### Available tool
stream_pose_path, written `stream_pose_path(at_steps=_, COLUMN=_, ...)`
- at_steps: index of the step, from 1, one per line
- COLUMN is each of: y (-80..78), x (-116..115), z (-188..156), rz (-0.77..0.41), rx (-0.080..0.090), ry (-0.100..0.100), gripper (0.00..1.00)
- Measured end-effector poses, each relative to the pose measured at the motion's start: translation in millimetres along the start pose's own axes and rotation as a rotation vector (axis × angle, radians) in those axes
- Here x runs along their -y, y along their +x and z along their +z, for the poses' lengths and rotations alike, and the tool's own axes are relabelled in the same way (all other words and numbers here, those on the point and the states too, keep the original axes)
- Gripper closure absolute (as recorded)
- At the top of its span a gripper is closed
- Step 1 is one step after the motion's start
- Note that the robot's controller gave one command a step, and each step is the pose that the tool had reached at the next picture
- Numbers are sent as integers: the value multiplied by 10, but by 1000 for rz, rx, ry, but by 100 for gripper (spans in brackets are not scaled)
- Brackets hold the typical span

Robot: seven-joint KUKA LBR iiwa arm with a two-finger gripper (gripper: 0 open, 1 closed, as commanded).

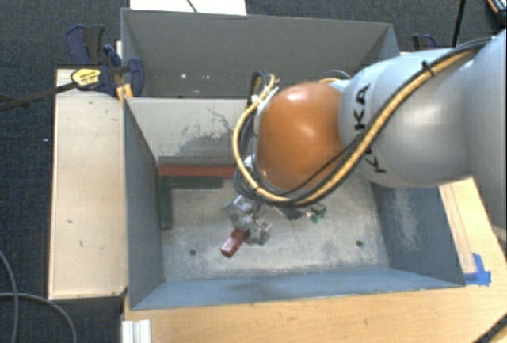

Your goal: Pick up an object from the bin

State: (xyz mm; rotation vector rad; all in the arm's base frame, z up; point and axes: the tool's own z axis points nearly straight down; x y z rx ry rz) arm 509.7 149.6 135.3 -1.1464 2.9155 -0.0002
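1. Small reddish-brown block (232, 244) lies mid-floor in the bin (277, 286), toward the near wall.
2. Gripper (253, 227) is right at the block's far-right end; gripping or loose, I cannot tell.
3. Red bar (194, 170) and dark green bar (165, 203) sit far left.

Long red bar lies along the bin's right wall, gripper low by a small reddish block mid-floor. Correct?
No: in the camera view the long red bar lies at the floor's back left. The gripper is low by the small reddish block.
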Motion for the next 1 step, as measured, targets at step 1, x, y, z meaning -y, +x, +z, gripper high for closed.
stream_pose_path(at_steps=1, y=-19, x=10, z=-381, rz=15, rx=-1, ry=-1, gripper=100)
